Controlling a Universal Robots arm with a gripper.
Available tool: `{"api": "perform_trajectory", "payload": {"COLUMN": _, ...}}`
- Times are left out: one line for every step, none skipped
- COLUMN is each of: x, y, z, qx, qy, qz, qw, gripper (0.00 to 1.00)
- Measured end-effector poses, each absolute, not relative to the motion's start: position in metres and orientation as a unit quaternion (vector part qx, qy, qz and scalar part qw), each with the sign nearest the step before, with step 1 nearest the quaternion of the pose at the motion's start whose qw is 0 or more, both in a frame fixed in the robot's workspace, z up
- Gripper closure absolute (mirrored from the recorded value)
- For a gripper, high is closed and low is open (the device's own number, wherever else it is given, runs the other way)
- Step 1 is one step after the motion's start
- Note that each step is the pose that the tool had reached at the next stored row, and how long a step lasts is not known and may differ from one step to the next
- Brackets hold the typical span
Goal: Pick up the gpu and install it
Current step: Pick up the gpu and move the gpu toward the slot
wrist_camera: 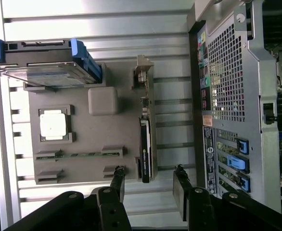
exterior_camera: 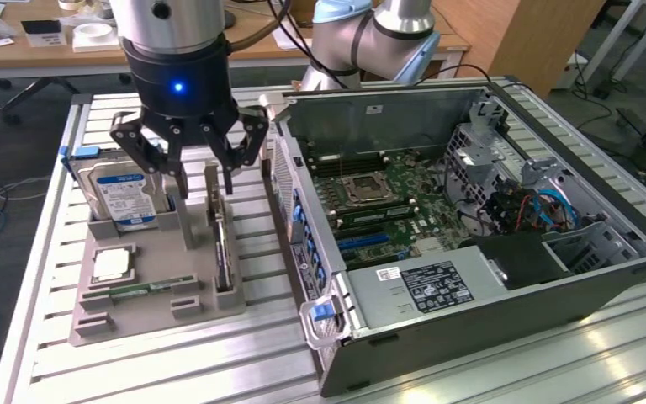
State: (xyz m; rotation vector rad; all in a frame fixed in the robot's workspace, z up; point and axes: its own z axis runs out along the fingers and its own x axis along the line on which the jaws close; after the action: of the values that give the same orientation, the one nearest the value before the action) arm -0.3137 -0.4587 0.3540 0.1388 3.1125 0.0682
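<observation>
The gpu stands on edge in a slot of the grey holder tray, thin and dark, on the side nearest the computer. In the wrist view the gpu shows as a narrow black strip with its silver bracket at the far end. My gripper hangs just above the tray with its fingers open and the gpu between them, not gripped. In the wrist view my gripper straddles the near end of the card, one finger on each side, not touching it.
The open computer case lies beside the tray, motherboard exposed. In the tray stand a silver hard drive, a processor and a green memory stick. All rest on a slatted metal table.
</observation>
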Motion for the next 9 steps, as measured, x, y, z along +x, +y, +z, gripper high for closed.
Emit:
{"api": "perform_trajectory", "payload": {"x": -0.3137, "y": -0.4587, "z": 0.3536, "qx": 0.045, "qy": 0.999, "qz": 0.022, "qw": 0.013, "gripper": 0.47}}
{"api": "perform_trajectory", "payload": {"x": -0.3137, "y": -0.4587, "z": 0.3533, "qx": 0.044, "qy": 0.999, "qz": 0.022, "qw": 0.013, "gripper": 0.47}}
{"api": "perform_trajectory", "payload": {"x": -0.3137, "y": -0.4587, "z": 0.3529, "qx": 0.045, "qy": 0.999, "qz": 0.022, "qw": 0.013, "gripper": 0.47}}
{"api": "perform_trajectory", "payload": {"x": -0.3137, "y": -0.4587, "z": 0.3526, "qx": 0.044, "qy": 0.999, "qz": 0.022, "qw": 0.013, "gripper": 0.47}}
{"api": "perform_trajectory", "payload": {"x": -0.3137, "y": -0.4587, "z": 0.3523, "qx": 0.044, "qy": 0.999, "qz": 0.022, "qw": 0.013, "gripper": 0.47}}
{"api": "perform_trajectory", "payload": {"x": -0.3137, "y": -0.4587, "z": 0.352, "qx": 0.045, "qy": 0.999, "qz": 0.022, "qw": 0.013, "gripper": 0.47}}
{"api": "perform_trajectory", "payload": {"x": -0.3137, "y": -0.4587, "z": 0.3517, "qx": 0.044, "qy": 0.999, "qz": 0.022, "qw": 0.013, "gripper": 0.47}}
{"api": "perform_trajectory", "payload": {"x": -0.3137, "y": -0.4587, "z": 0.3514, "qx": 0.045, "qy": 0.999, "qz": 0.022, "qw": 0.013, "gripper": 0.47}}
{"api": "perform_trajectory", "payload": {"x": -0.3137, "y": -0.4587, "z": 0.3511, "qx": 0.044, "qy": 0.999, "qz": 0.022, "qw": 0.013, "gripper": 0.47}}
